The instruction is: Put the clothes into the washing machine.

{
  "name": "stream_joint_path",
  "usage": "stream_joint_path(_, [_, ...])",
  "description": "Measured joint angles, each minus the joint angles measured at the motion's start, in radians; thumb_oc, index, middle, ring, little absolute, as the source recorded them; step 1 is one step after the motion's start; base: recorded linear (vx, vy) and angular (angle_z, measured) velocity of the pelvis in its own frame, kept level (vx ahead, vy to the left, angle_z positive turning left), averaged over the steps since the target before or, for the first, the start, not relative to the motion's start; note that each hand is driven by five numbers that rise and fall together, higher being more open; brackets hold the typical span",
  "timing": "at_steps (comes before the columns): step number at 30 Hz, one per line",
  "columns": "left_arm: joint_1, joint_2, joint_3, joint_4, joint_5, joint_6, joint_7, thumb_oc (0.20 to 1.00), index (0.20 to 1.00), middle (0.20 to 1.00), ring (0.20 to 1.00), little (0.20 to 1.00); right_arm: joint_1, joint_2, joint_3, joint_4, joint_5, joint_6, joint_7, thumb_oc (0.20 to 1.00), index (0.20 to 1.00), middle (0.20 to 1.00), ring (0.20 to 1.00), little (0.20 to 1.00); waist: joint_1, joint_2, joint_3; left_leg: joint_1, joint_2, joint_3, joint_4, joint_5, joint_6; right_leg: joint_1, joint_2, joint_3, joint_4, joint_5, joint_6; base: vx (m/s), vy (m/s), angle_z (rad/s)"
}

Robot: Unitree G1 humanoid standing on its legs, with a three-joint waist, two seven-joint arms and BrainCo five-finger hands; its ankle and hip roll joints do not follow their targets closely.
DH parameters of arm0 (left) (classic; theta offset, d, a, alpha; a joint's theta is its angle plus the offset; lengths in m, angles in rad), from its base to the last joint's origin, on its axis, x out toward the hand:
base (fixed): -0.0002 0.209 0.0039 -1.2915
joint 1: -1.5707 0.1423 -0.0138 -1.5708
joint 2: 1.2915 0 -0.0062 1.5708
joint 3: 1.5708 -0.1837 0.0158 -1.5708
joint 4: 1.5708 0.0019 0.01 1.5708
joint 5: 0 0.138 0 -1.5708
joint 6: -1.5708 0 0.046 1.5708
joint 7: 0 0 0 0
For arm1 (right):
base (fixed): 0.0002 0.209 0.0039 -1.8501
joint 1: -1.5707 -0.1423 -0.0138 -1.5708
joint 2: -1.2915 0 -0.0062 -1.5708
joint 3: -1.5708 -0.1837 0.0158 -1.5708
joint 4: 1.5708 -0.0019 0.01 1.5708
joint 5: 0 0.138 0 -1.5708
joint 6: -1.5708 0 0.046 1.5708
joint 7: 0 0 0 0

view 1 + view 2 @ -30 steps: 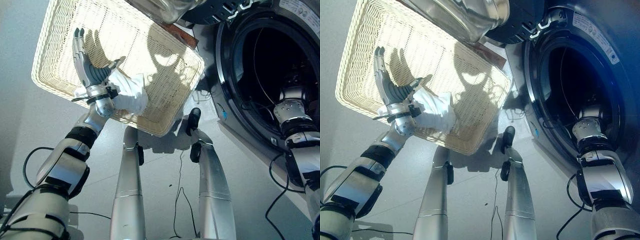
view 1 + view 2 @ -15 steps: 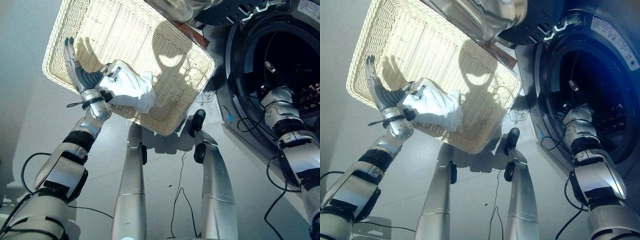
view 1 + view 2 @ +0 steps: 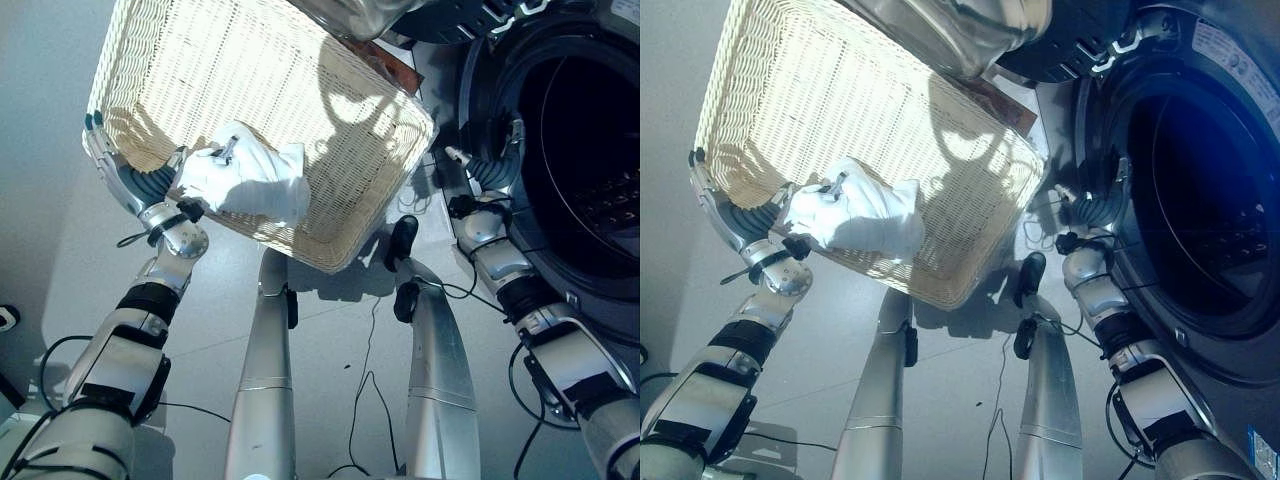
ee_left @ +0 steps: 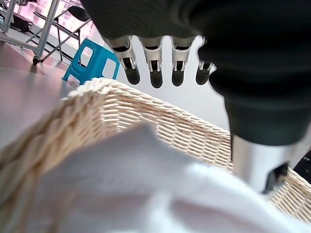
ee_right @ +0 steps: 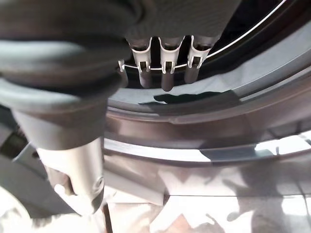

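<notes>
A crumpled white cloth (image 3: 255, 185) lies in the near-left corner of the cream wicker basket (image 3: 330, 255), which sits on the floor left of the washing machine. My left hand (image 3: 135, 185) is at that corner, open. Its straight fingers (image 4: 155, 73) reach past the basket's rim (image 4: 194, 131) and its thumb lies beside the white cloth (image 4: 146, 194). My right hand (image 3: 485, 175) is open at the front rim of the washing machine's dark round opening (image 3: 590, 130), outside the drum, with straight fingers (image 5: 165, 73) and nothing in it.
The machine's open door (image 3: 950, 30), with its shiny bowl, hangs over the basket's far side. A blue stool (image 4: 92, 60) and chair legs stand beyond the basket. Grey floor lies between basket and machine.
My right hand has come out of the drum to its front rim. My left hand has slid toward the basket's near-left rim, its thumb now beside the cloth, which stays in the basket.
</notes>
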Motion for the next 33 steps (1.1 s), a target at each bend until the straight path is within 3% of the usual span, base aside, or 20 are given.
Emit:
stream_joint_path(12, [0.003, 0.000, 0.038, 0.001, 0.001, -0.015, 0.022, 1.000, 1.000, 1.000, 1.000, 1.000, 0.029, -0.007, 0.068, -0.044, -0.223, -0.024, -0.072, 1.000, 1.000, 1.000, 1.000, 1.000, 0.000, 0.001, 0.000, 0.000, 0.010, 0.011, -0.001, 0.000, -0.001, -0.006, 0.010, 0.006, 0.002, 0.001, -0.003, 0.00, 0.006, -0.02])
stream_joint_path(15, [0.003, 0.000, 0.038, 0.001, 0.001, -0.013, 0.022, 1.000, 1.000, 1.000, 1.000, 1.000, 0.025, -0.025, 0.106, -0.103, -0.336, -0.028, -0.079, 1.000, 1.000, 1.000, 1.000, 1.000, -0.001, 0.001, 0.000, 0.000, 0.010, 0.011, 0.000, 0.000, -0.001, -0.006, 0.010, 0.006, 0.004, 0.001, -0.003, 0.00, 0.000, 0.00])
stream_joint_path(23, [0.001, 0.002, 0.060, 0.000, -0.014, 0.001, 0.021, 1.000, 1.000, 1.000, 1.000, 1.000, -0.035, -0.053, 0.230, -0.291, -0.541, -0.059, -0.006, 1.000, 1.000, 1.000, 1.000, 1.000, 0.004, 0.001, 0.000, 0.001, 0.010, 0.010, 0.001, 0.002, -0.004, -0.006, 0.010, 0.003, 0.017, -0.001, -0.006, 0.00, -0.008, 0.00])
stream_joint_path(33, [-0.050, 0.014, 0.077, 0.044, -0.051, 0.011, -0.018, 1.000, 1.000, 1.000, 1.000, 1.000, -0.172, -0.047, 0.340, -0.306, -0.576, -0.074, 0.050, 1.000, 1.000, 1.000, 1.000, 1.000, 0.030, 0.001, -0.001, 0.001, 0.013, 0.007, 0.012, 0.003, -0.006, -0.003, 0.010, 0.000, 0.023, 0.001, -0.010, 0.00, -0.003, 0.00])
